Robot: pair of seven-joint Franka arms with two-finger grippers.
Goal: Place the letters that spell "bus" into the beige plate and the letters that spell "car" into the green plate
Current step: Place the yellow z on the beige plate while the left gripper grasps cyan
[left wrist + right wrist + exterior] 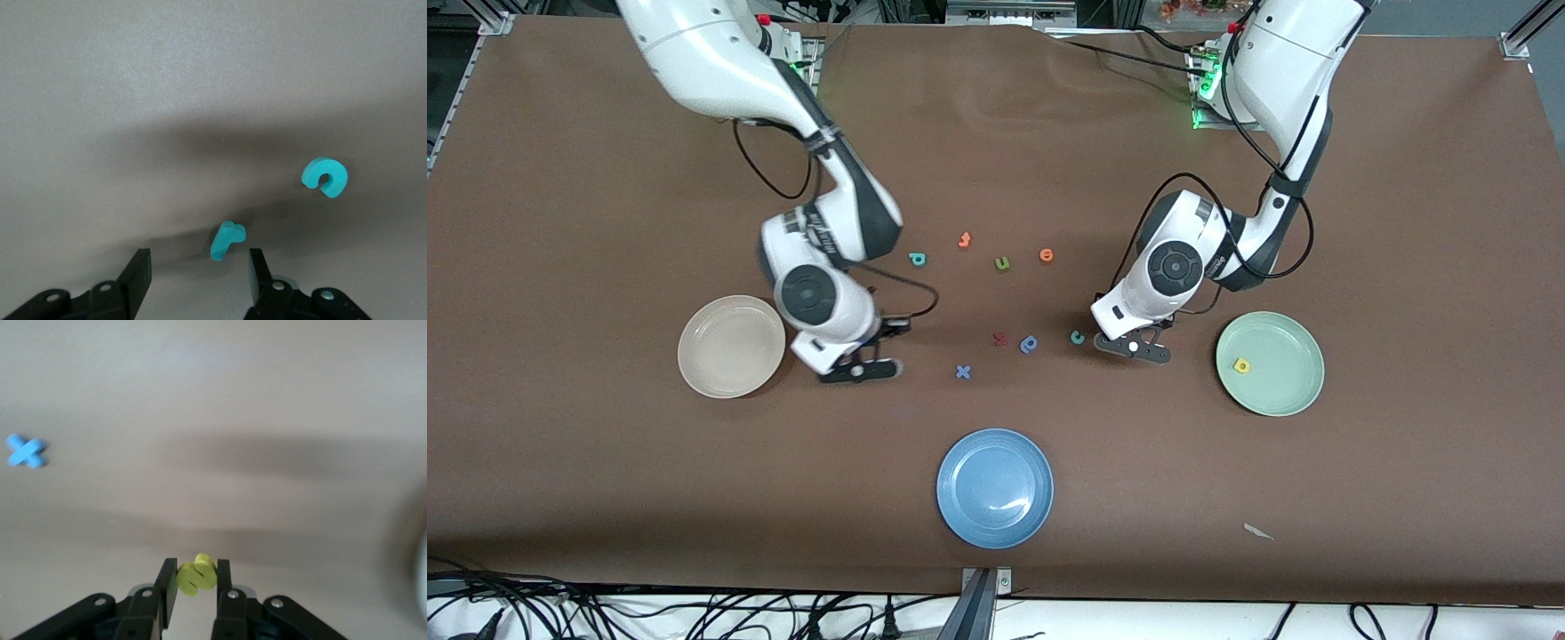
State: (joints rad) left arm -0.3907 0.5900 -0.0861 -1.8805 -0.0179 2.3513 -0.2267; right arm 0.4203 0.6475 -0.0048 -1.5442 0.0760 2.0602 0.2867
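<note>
In the front view, the green plate [1294, 396] held only the yellow "a" [1241, 365], at nine o'clock from its centre, and the beige plate [731, 347] held no letter. My right gripper [860, 367] stood at three o'clock of the beige plate, pinched narrow on the yellow "s" [197, 575]. My left gripper [197, 257] was low over the table with its fingers apart around the teal "r" [227, 241], not touching it. The teal "c" [1078, 338] lay at nine o'clock of it. The teal "b" [917, 259] lay at one o'clock of my right gripper. I could not find the yellow "u". I judged five letters remained.
</note>
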